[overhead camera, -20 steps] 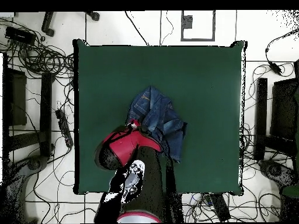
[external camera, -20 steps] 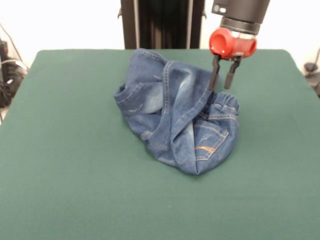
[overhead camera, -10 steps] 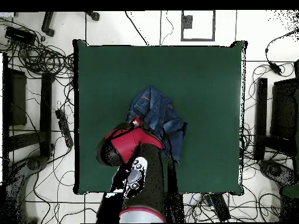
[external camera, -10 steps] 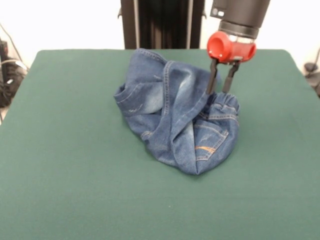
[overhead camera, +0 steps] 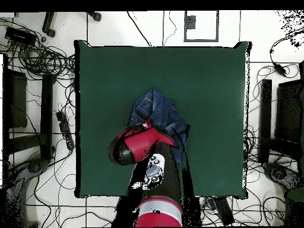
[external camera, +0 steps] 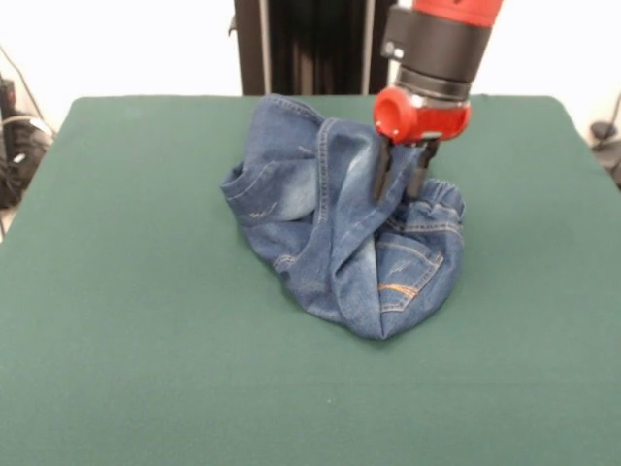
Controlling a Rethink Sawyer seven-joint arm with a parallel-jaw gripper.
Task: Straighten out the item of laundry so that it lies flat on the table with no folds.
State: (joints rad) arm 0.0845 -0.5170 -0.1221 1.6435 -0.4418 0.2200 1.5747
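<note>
The jeans (external camera: 330, 223) lie crumpled in a heap on the green table (external camera: 146, 291), a little right of centre. One leg is folded over the body. An orange-stitched pocket and the gathered waistband show on the right. My gripper (external camera: 399, 183) hangs at a slight tilt, open, with its fingertips (external camera: 381, 180) over the denim at a fold beside the waistband. In the overhead view the arm's red head (overhead camera: 139, 145) covers the gripper and part of the jeans (overhead camera: 160, 110) on the table (overhead camera: 208, 89).
The black pedestal (external camera: 310, 44) stands behind the table's far edge. Cables (overhead camera: 35, 59) and dark stands lie on the floor around the table. Wide bare green top lies on all sides of the jeans.
My gripper has moved left in the front view, from beside the waistband to over the fold, and has come lower towards the denim. The jeans have not shifted.
</note>
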